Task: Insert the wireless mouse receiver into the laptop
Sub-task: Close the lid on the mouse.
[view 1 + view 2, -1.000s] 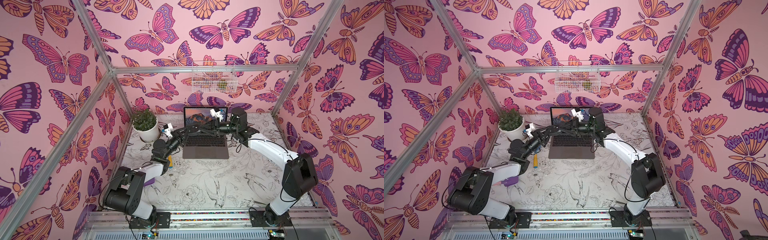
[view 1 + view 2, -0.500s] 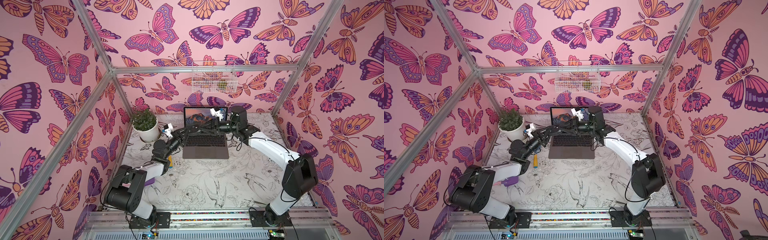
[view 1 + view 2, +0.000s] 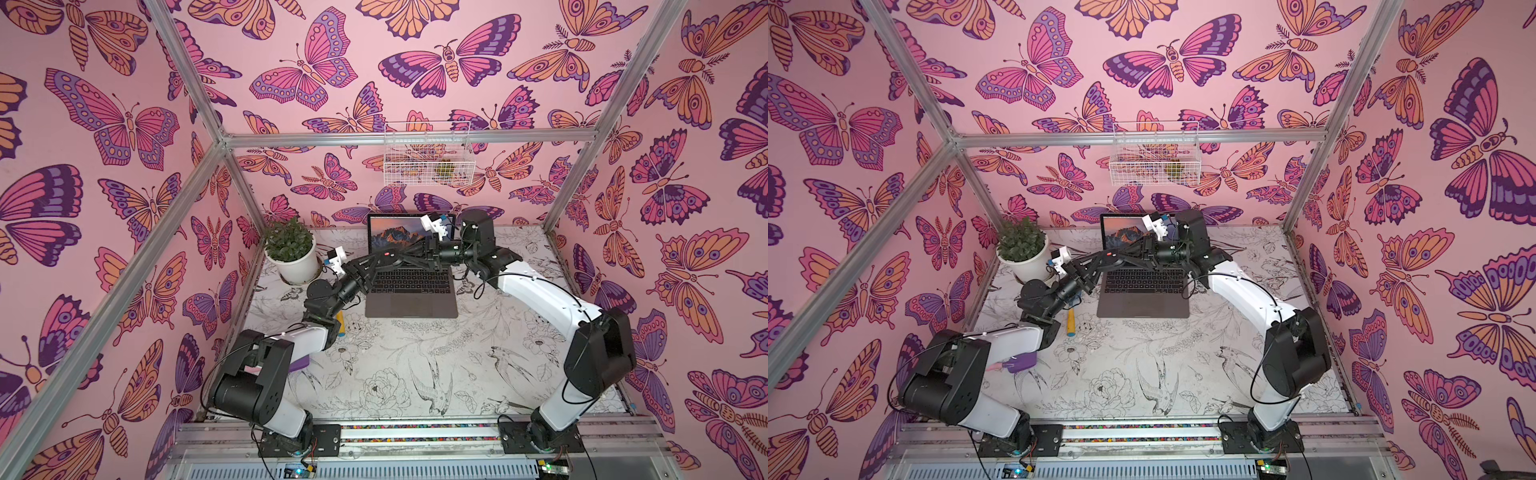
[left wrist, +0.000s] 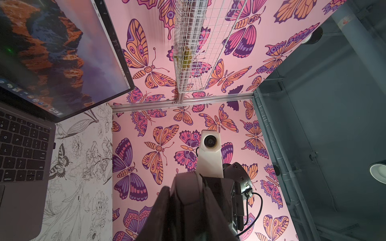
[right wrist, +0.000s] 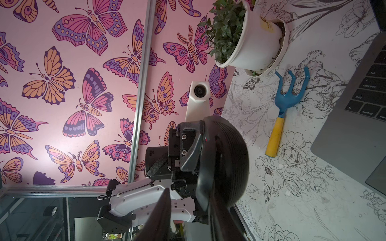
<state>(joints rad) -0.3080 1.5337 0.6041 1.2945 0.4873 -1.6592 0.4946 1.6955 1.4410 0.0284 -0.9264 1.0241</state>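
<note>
So, tabletop [image 3: 415, 374]: white sheet printed with line-drawn flowers and birds, pink butterfly walls around it
laptop [image 3: 411, 301]: lid up at the back middle of the tabletop, orange mountain wallpaper lit, seen in both top views [image 3: 1142, 305]
wire basket [image 3: 426, 156]: white, hung on the back wall above the laptop screen
potted plant [image 3: 291, 257]: white pot, green leaves, near the laptop's left side
left end effector [image 4: 186, 192]: reaching in over the keyboard, clenched on the wireless mouse [image 5: 227, 162]
right end effector [image 5: 188, 208]: facing the left one above the keyboard, released, fingers spread apart, one lying across the wireless mouse in the right wrist view
hand rake [image 5: 286, 110]: blue tines, yellow handle, flat on the tabletop between pot and laptop
wireless mouse: black, held on edge in the air over the laptop's keyboard
receiver: too small to make out
</note>
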